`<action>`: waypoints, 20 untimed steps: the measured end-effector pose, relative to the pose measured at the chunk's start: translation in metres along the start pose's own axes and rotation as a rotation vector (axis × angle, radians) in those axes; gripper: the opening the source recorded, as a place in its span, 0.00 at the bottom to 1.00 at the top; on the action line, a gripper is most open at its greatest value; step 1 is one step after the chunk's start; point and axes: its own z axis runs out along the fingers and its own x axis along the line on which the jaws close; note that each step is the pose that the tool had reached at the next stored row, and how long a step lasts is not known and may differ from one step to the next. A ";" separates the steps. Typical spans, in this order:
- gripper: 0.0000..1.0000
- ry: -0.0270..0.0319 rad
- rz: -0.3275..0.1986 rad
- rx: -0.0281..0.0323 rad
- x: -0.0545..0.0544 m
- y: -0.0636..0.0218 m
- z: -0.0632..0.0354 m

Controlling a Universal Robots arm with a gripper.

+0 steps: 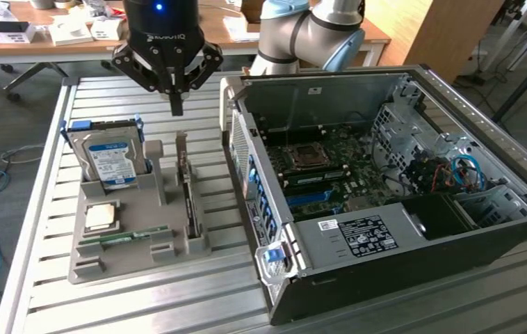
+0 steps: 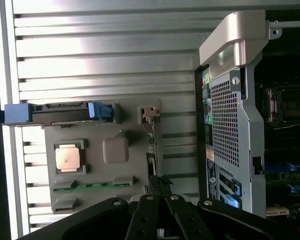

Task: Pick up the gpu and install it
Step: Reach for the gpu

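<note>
The arm [image 1: 312, 28] is reaching in from the far side of the slatted metal surface [image 1: 115, 97], its grey and blue joints bending above the back edge of the open computer case [image 1: 324, 94]; the wrist is pointing straight down, so the black end effector [image 1: 176, 106] is hanging vertically over the surface; its fingers are pressing together into a single narrow tip and are gripping nothing.

The gpu [image 1: 188, 188] is standing on its long edge in a slot of the grey holder [image 1: 143, 263], along the side of the holder nearest the case; it is sitting just beside the case's perforated rear panel but apart from it; the closed fingertips are hovering above the middle of the card, clear of it and roughly in line with its length. In the wrist view the end effector [image 2: 160, 184] is lying over the thin edge-on line of the gpu [image 2: 152, 150], with the card's pale bracket end showing further along.

A hard drive [image 1: 110, 158] with a blue-and-white label is standing upright in the same holder, at the exterior view's left of the card; a square processor chip [image 1: 101, 217] is lying flat nearer the camera, and a narrow green memory stick [image 1: 126, 236] is lying just in front of it; the case is lying on its side with its motherboard facing up.
</note>
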 end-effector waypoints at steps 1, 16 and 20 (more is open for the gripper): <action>0.11 0.0001 0.000 0.0000 0.000 -0.0009 -0.0001; 0.11 0.0001 0.000 0.0000 -0.001 -0.0153 -0.0007; 0.11 0.0000 0.000 0.0000 -0.001 -0.0178 -0.0008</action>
